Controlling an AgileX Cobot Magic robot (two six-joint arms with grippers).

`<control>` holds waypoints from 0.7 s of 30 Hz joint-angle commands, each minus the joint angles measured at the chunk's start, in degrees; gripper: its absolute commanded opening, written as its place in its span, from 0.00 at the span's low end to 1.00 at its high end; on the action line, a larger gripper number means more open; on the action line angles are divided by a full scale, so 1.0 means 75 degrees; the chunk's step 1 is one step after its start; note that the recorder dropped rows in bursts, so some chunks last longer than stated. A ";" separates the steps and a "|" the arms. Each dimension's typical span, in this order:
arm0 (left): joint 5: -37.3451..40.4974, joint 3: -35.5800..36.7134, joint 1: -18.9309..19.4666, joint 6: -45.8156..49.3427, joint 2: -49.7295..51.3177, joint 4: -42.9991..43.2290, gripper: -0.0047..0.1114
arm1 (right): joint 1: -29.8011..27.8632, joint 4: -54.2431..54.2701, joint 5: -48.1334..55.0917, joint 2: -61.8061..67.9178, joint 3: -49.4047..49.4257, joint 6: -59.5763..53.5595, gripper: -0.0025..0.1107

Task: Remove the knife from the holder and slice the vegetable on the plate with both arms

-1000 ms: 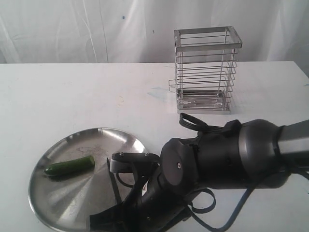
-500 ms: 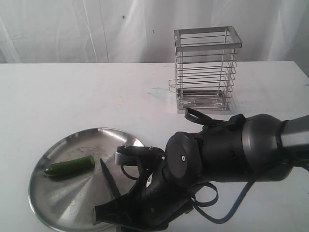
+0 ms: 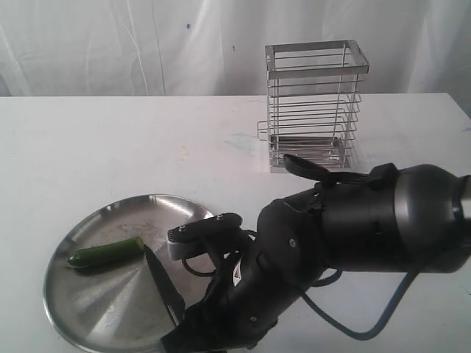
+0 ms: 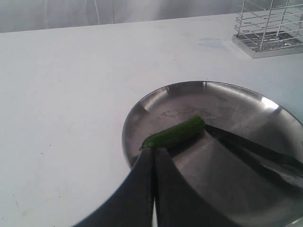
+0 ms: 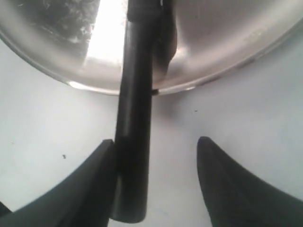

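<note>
The green vegetable (image 3: pixel 107 253) lies on the left part of the steel plate (image 3: pixel 96 309). The black knife (image 3: pixel 163 283) rests with its blade on the plate, tip close to the vegetable's right end and handle reaching over the near rim. My right gripper (image 5: pixel 156 141) is open around the handle (image 5: pixel 135 118), which leans on one finger with a wide gap to the other. My left gripper (image 4: pixel 154 156) is shut and empty, its tips well short of the vegetable (image 4: pixel 176 133), high up and off the plate's near left side. It is outside the exterior view.
The wire holder (image 3: pixel 315 110) stands empty at the back right of the white table, well away from the plate. My bulky right arm (image 3: pixel 346 235) fills the near right area and hides the plate's right rim. A white curtain hangs behind.
My right gripper's jaws have spread apart and let go of the knife handle. The knife blade has swung left across the plate toward the vegetable. The left gripper stays shut.
</note>
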 commanded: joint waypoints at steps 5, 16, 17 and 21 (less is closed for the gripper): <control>0.0002 0.0019 -0.0048 -0.0011 -0.0031 -0.0066 0.04 | 0.0191 -0.2318 0.1297 -0.0277 -0.0985 -0.0052 0.49; 0.0002 0.0019 -0.0048 -0.0011 -0.0031 -0.0066 0.04 | 0.2381 -0.5633 0.3967 0.0156 -0.2285 0.1584 0.49; 0.0002 0.0019 -0.0048 -0.0011 -0.0031 -0.0066 0.04 | 0.2617 -0.5916 0.4404 0.0365 -0.2382 0.1687 0.49; 0.0002 0.0019 -0.0048 -0.0011 -0.0031 -0.0066 0.04 | 0.3089 -0.6267 0.5253 0.1186 -0.2882 0.1758 0.49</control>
